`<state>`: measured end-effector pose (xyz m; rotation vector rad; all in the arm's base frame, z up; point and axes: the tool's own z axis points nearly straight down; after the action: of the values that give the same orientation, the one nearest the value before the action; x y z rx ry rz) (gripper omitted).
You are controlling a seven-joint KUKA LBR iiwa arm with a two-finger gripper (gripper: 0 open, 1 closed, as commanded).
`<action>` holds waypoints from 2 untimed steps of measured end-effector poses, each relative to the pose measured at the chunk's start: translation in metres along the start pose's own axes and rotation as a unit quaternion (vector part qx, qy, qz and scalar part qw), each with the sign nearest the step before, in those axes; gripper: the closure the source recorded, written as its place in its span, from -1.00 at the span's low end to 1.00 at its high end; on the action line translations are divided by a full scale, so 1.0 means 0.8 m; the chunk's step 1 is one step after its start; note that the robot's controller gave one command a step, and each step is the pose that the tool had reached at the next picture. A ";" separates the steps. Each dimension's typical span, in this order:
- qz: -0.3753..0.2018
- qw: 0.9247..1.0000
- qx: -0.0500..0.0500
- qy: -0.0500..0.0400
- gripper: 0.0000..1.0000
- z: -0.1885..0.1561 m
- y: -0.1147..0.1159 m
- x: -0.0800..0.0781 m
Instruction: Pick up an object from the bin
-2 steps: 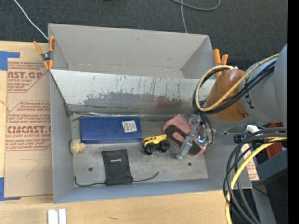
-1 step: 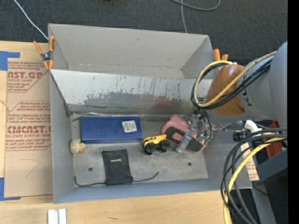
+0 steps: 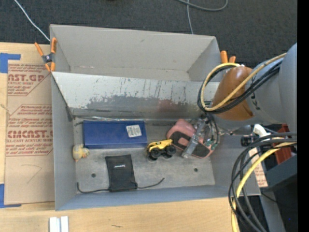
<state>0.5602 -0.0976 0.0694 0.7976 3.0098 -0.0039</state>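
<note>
My gripper is low at the right end of the bin floor, right over a pink object with a dark face; its metal parts overlap the object's right side, where more pink shows beneath. Just left of it lies a small yellow toy vehicle with black wheels. I cannot tell whether the pink object is gripped.
A flat blue box with a white label lies along the back of the floor. A black pouch with a thin cord lies near the front wall. A small cream lump sits at the left wall. The arm with its cables comes in from the right.
</note>
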 end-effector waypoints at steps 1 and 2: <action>0.000 1.000 0.000 0.000 1.00 0.000 0.000 0.000; 0.000 1.000 0.000 0.000 1.00 0.000 0.000 0.000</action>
<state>0.5602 -0.0976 0.0694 0.7979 3.0100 -0.0042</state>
